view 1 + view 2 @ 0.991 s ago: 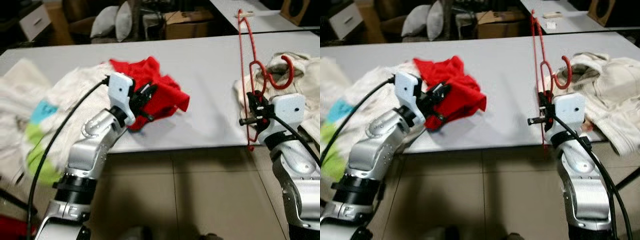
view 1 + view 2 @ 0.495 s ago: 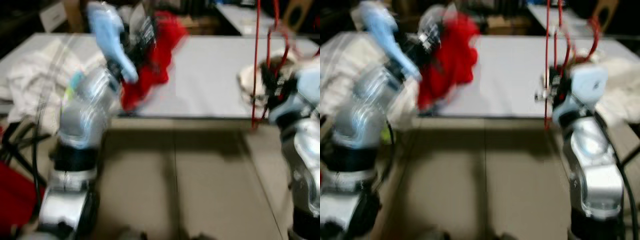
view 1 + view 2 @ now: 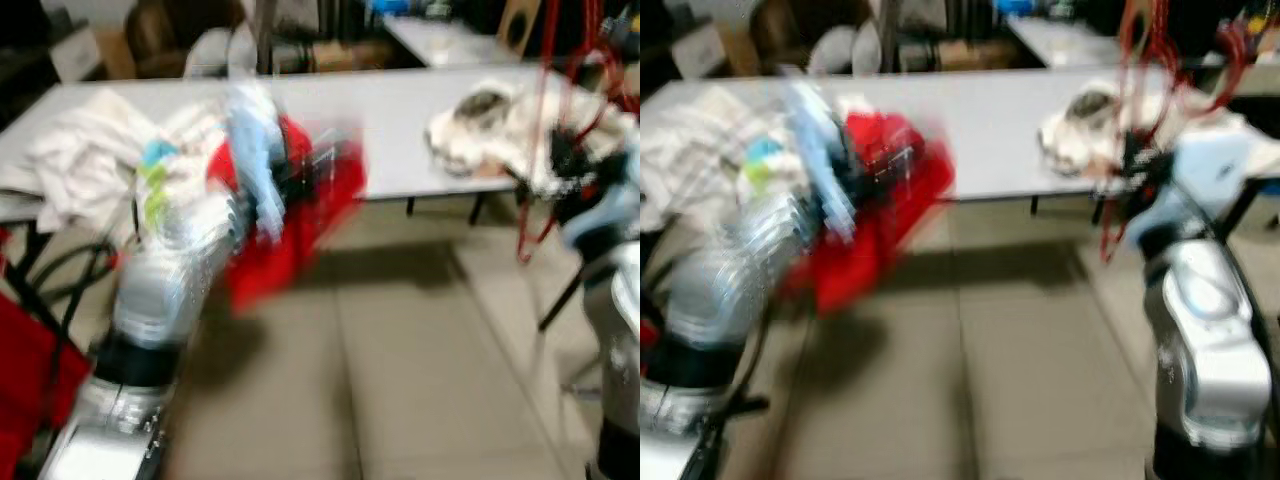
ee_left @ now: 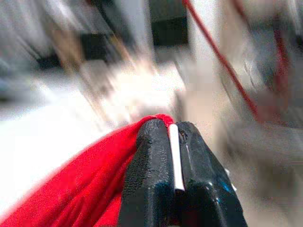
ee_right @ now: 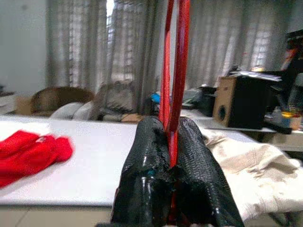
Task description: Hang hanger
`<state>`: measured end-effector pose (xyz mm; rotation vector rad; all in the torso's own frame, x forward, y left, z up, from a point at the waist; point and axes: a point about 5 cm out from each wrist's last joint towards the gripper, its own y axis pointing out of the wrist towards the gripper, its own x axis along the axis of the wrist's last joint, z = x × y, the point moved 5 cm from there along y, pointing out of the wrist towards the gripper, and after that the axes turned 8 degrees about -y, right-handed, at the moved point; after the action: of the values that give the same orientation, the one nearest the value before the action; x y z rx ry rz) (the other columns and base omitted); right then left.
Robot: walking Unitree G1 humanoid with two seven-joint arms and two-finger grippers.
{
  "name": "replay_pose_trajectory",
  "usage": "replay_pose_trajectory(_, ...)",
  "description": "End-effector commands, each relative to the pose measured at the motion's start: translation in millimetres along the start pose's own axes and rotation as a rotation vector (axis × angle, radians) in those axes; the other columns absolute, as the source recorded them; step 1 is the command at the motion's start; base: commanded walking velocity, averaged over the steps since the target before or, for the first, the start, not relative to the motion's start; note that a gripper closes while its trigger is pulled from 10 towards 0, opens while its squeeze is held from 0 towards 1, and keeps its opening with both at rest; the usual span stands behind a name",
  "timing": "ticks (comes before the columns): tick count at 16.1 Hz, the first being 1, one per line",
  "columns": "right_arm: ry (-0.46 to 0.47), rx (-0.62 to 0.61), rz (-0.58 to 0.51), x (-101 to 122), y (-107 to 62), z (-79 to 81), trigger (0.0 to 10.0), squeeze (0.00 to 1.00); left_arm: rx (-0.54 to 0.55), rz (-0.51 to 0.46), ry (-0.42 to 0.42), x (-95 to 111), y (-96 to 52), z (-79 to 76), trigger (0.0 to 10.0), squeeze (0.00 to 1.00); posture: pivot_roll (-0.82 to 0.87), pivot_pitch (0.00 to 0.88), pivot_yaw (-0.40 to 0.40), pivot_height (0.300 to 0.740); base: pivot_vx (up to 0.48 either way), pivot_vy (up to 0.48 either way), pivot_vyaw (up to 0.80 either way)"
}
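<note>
Head views are motion-blurred, so read positions as approximate. Your right hand [image 5: 173, 142] has both fingers pressed together on the red hanger [image 5: 176, 71], which stands upright above it; in the head view the hanger [image 3: 545, 120] sits off the desk's near edge, toward its right end. Your left hand [image 4: 173, 142] is clamped on the red garment [image 4: 80, 189], with a thin white strip caught between the fingertips. That garment [image 3: 290, 230] hangs below the near edge of the desk [image 3: 390, 110], over the tiled floor [image 3: 400, 380].

Surroundings: a heap of pale laundry [image 3: 90, 150] lies at the desk's left end, and a cream garment [image 3: 490, 125] lies at its right end, just behind the hanger. A second desk [image 3: 440, 35] stands farther back. From the right wrist view, curtains [image 5: 94, 47] and a speaker box [image 5: 236, 101] stand behind the desk.

Dark legs [image 3: 565, 290] stand on the floor just beside your right arm.
</note>
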<state>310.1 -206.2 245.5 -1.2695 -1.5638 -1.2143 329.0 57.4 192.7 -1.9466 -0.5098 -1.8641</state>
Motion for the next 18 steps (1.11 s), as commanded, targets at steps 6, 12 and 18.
replay_pose_trajectory(6, -0.089, 0.334, 0.344, -78, -44.1, 40.5, 10.0, 0.00, -0.353, 0.825, 0.017, -152, -72.8, -33.2, 0.0, 0.00, -0.15, 0.000, 0.039, 0.740, 0.000, 0.000, 0.00)
replay_pose_trajectory(12, -0.123, 0.477, 0.386, -93, -61.2, 54.4, 10.0, 0.00, -0.463, 0.846, -0.030, -166, -84.5, -62.3, 0.0, 0.00, -0.12, 0.000, -0.007, 0.740, 0.000, 0.000, 0.00)
replay_pose_trajectory(18, -0.121, 0.550, 0.374, -97, -56.5, 71.9, 10.0, 0.00, -0.327, 0.630, 0.075, -143, -66.0, -51.1, 0.0, 0.00, -0.09, 0.000, -0.022, 0.740, 0.000, 0.000, 0.00)
